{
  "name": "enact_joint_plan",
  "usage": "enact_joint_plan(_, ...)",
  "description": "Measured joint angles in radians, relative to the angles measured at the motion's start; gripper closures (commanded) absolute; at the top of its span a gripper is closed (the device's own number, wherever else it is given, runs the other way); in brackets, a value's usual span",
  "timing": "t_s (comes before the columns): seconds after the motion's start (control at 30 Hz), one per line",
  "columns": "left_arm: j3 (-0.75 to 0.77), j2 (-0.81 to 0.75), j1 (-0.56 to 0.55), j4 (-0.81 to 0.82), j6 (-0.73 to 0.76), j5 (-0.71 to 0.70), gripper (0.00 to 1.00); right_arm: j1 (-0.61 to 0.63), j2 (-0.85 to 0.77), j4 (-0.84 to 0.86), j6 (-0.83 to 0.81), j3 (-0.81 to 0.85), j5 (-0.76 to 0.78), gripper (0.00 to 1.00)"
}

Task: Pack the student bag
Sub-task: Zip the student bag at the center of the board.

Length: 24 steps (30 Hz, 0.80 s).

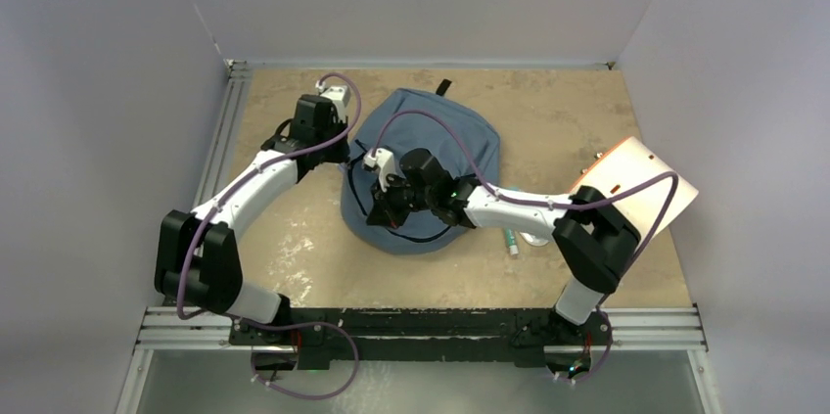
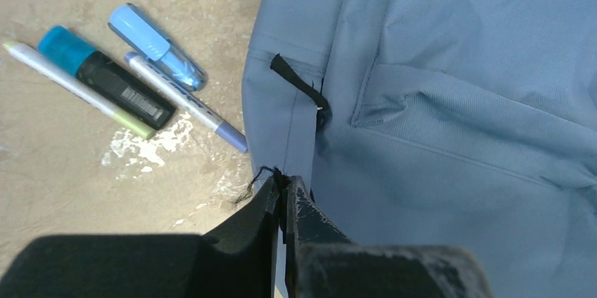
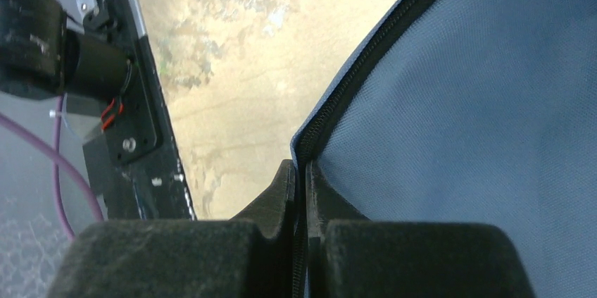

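Packing has not started: the slate-blue fabric backpack [image 1: 445, 135] looks zipped up, and the job in hand appears to be getting it open. It lies flat on the sandy-beige bench [image 1: 587, 111], directly under both hands.

The left hand [image 2: 283, 187] is closed on a frayed black strap end of the backpack. The fabric spreads ahead of it and to its right. The right hand [image 3: 300, 171] is closed on the zippered rim, and the black zipper track [image 3: 366, 65] runs up and away ahead of it. Whether it holds the slider itself is hidden between its fingers.

A small black carry loop [image 1: 443, 87] sits at the edge farthest from the arm bases, so the top of the backpack points away from them. Its long axis runs roughly near to far.

The next move probably needs the left hand to anchor the cloth while the right draws along the track, keeping the fabric taut so the zipper does not bunch.

Waiting on the bench, ahead and to the left of the left hand, are four things:
- a pale-blue capped marker [image 2: 156, 46]
- a black highlighter with a teal cap [image 2: 105, 76]
- a slim silver pen with a yellow-green tip [image 2: 77, 90]
- a white pen with a lilac cap [image 2: 186, 101]
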Motion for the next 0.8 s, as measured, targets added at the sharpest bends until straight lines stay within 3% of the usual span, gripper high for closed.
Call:
enact_joint_plan(0.5, 0.0, 0.06, -0.014, -0.001, -0.011, 0.069, 1.0, 0.034, -0.085, -0.209, -0.273, -0.028, -0.112, 1.0)
enact_joint_plan(0.67, 0.001, 0.076, -0.019, -0.003, -0.011, 0.071, 1.0, 0.037, -0.097, -0.235, -0.303, -0.029, -0.117, 0.78)
enact_joint_plan(0.8, 0.001, 0.076, -0.021, 0.001, -0.01, 0.065, 1.0, 0.046, -0.138, -0.237, -0.261, -0.032, -0.067, 0.71)
